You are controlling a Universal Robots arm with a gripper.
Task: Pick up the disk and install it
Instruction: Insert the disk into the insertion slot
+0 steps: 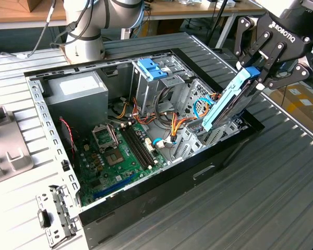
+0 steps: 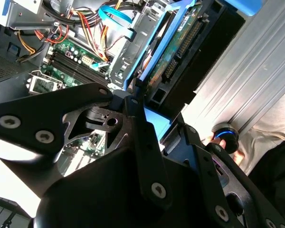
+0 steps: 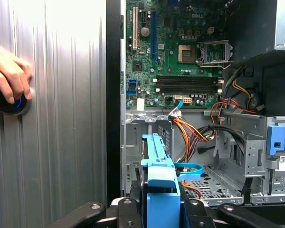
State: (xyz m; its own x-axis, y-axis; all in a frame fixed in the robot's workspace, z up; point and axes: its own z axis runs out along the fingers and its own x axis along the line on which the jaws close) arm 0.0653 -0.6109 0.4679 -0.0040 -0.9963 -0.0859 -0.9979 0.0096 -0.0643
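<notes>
The disk (image 1: 227, 107), a flat drive with bright blue side rails, hangs tilted at the exterior view's right end of the open computer case (image 1: 161, 187). Its lower end reaches down among the metal drive bays beside the orange and yellow cables. My gripper (image 1: 255, 78) is shut on the disk's upper end, black fingers on either side of the blue tab. In the first wrist view the disk's blue rail (image 3: 159, 180) runs out from between my fingers (image 3: 126, 211) over the bay floor. The second wrist view shows the disk's green circuit board underside (image 2: 173, 52).
Inside the case sit a grey power-supply box (image 1: 75, 91), the green motherboard (image 1: 120, 151) and a blue latch piece (image 1: 152, 69) on the drive cage. A person's hand (image 3: 7, 71) rests on a black knob on the ribbed table. A loose metal bracket (image 1: 55, 213) lies near the case.
</notes>
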